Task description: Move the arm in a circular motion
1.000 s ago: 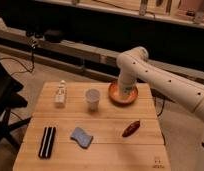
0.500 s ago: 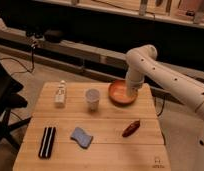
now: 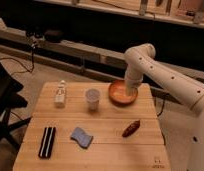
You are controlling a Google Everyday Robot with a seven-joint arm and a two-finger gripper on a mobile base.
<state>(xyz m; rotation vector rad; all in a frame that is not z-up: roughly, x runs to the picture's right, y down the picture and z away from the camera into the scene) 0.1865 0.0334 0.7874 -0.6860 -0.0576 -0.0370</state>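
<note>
Over the orange bowl, gripper (image 3: 129, 90): is hanging at the arm's pale tip, pointing down, fingers sitting pressed together.
Arm (image 3: 171, 83): is reaching in from the right side, bending at a bulbous joint above the table's far right corner, its last segment dropping toward the bowl.
Orange bowl (image 3: 116, 99): is sitting at the far right of the wooden table (image 3: 110, 152).
White cup (image 3: 92, 99): is standing upright just left of the bowl.
Small bottle (image 3: 60, 93): is standing at the far left.
Blue sponge (image 3: 81, 137): is lying near the front, between a black bar (image 3: 47, 141) and a reddish-brown item (image 3: 130, 128).
</note>
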